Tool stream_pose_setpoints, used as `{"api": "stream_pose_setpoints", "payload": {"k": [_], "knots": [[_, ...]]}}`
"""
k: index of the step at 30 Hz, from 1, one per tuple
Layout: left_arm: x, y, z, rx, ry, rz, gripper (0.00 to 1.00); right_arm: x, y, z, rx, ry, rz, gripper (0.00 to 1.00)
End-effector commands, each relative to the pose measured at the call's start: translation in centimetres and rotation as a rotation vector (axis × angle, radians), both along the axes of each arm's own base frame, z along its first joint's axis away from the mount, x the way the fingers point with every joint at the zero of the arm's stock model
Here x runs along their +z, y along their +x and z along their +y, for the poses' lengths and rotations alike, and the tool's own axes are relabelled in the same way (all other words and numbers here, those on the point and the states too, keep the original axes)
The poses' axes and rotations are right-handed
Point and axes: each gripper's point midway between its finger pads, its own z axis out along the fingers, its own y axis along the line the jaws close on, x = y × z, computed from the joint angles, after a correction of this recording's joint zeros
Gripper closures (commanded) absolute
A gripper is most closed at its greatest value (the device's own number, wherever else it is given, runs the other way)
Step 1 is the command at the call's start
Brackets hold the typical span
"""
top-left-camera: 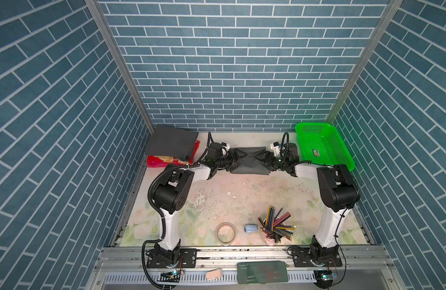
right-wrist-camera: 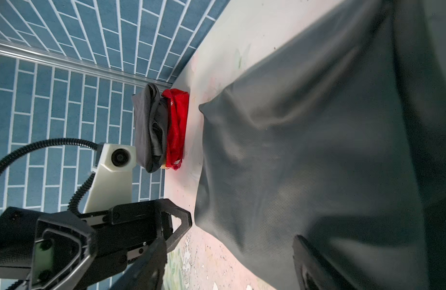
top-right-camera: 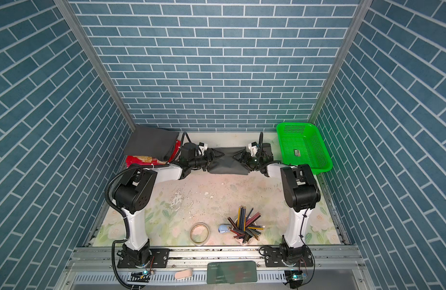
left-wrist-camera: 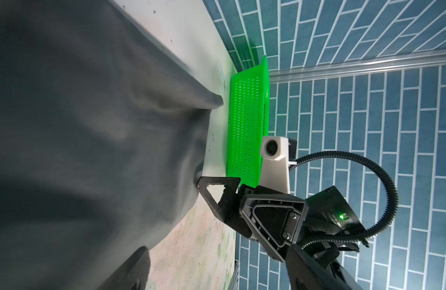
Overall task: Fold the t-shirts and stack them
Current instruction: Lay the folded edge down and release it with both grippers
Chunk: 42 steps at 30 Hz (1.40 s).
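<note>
A dark grey t-shirt point(top-left-camera: 249, 162) point(top-right-camera: 225, 163) lies folded into a band at the back middle of the table. My left gripper point(top-left-camera: 238, 160) point(left-wrist-camera: 222, 273) is at its left end. My right gripper point(top-left-camera: 261, 158) point(right-wrist-camera: 229, 266) is at its right end. Both stand open, fingers spread wide around the cloth ends. In both wrist views the cloth point(left-wrist-camera: 91, 140) point(right-wrist-camera: 317, 150) looks blurred and slack, draped against one finger. A second folded charcoal t-shirt point(top-left-camera: 170, 143) point(right-wrist-camera: 149, 130) rests on a folded red t-shirt at the back left corner.
A green mesh basket point(top-left-camera: 322, 145) stands at the back right. The folded red t-shirt point(top-left-camera: 164, 160) lies under the charcoal shirt. Near the front are a cup of coloured pencils point(top-left-camera: 276, 224), a tape ring point(top-left-camera: 225, 233) and a small blue object point(top-left-camera: 251, 228). Brick-patterned walls enclose three sides.
</note>
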Motion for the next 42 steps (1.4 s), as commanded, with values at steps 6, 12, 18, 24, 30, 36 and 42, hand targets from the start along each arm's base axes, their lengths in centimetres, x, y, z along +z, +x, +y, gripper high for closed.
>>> {"api": "stream_pose_setpoints", "payload": {"k": [6, 12, 18, 24, 30, 36, 42], "knots": [[-6.9, -1.9, 2.4, 0.038, 0.002, 0.081, 0.13, -4.6, -1.8, -1.2, -0.039, 0.016, 0.097, 0.2], [-9.8, -2.9, 5.3, 0.083, 0.08, 0.129, 0.13, -7.1, -3.4, -4.0, -0.085, -0.023, 0.148, 0.2], [-8.9, -2.2, 5.9, 0.073, 0.136, 0.093, 0.13, -4.0, -2.0, -4.2, -0.053, -0.055, 0.074, 0.2], [-1.1, 0.7, 4.9, 0.056, 0.157, -0.08, 0.13, 3.3, 1.0, -3.5, -0.041, -0.028, -0.093, 0.19], [4.6, 2.7, 4.1, 0.091, 0.05, -0.153, 0.13, 5.5, 4.3, -1.7, -0.029, 0.064, -0.151, 0.18], [3.4, 3.8, 2.5, 0.1, -0.016, -0.135, 0.13, 4.1, 6.5, 1.4, 0.004, 0.132, -0.144, 0.15], [-1.5, 3.4, 2.4, 0.106, 0.016, -0.071, 0.13, 1.8, 7.4, 3.5, 0.043, 0.179, -0.114, 0.14]]}}
